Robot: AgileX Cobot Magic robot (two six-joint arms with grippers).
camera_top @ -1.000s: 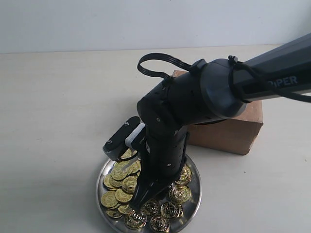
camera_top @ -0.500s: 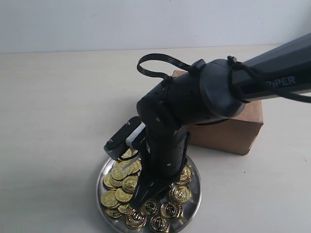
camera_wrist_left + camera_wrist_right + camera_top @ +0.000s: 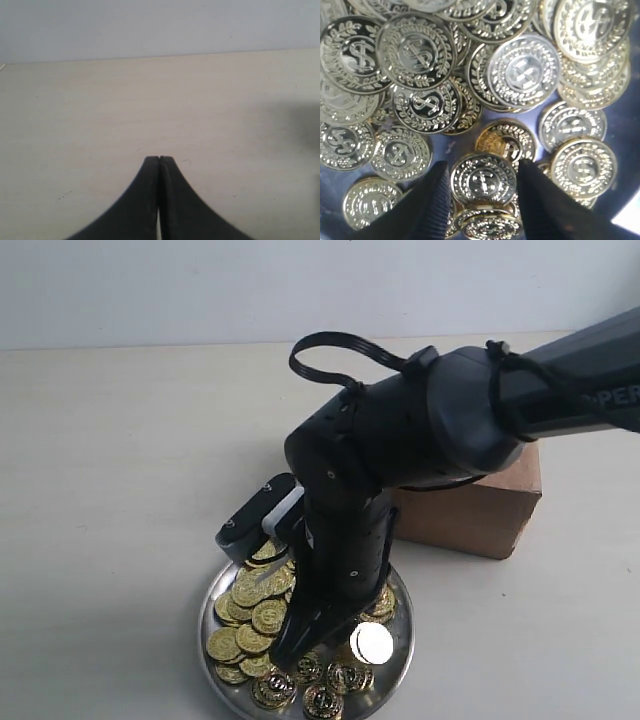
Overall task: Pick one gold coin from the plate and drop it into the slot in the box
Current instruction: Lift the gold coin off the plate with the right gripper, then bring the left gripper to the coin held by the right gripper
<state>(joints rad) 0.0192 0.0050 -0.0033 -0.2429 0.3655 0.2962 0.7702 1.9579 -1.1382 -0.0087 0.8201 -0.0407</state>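
Note:
The round silver plate [image 3: 402,618] sits at the front, heaped with gold coins [image 3: 254,616]. My right gripper [image 3: 288,656] points down into the plate, open. In the right wrist view its fingers [image 3: 436,200] straddle one flat coin [image 3: 483,179], close to both its edges, with another coin beneath it. The reddish-brown box [image 3: 482,508] stands behind the plate. My right arm covers part of it, and its slot is hidden. My left gripper [image 3: 159,158] is shut and empty over bare table, and does not show in the exterior view.
The pale table top [image 3: 110,460] runs to a light wall at the back. The bulky black right arm [image 3: 420,430] hangs over the box and the back of the plate. Coins crowd all round the right fingertips.
My right wrist has shifted slightly and its fingertips have risen a little among the coins. One coin to the right of the gripper now glares white.

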